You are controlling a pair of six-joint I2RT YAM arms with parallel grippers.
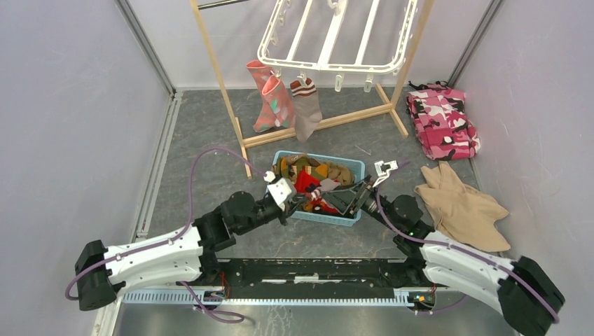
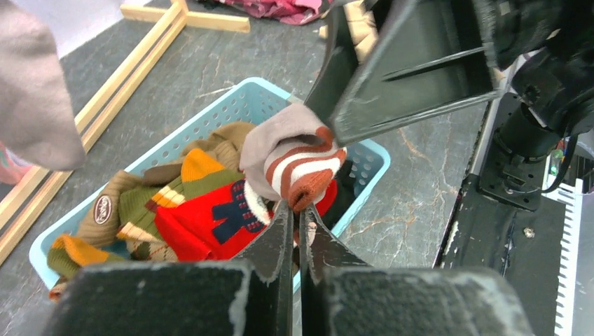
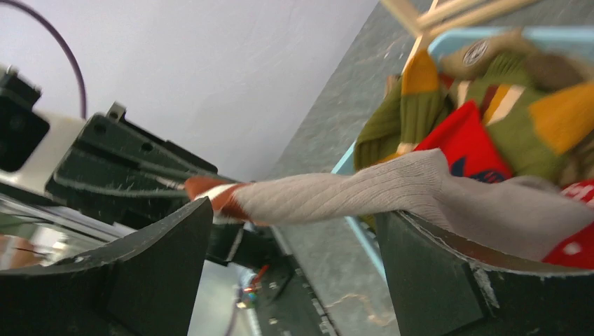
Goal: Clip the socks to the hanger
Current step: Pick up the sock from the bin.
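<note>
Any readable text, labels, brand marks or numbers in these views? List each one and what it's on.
Nothing can be read in any view.
Oval patch on the brown sock in the blue basket: there is lettering, but it is too blurred to read.
Same patch in the right wrist view: also blurred.
</note>
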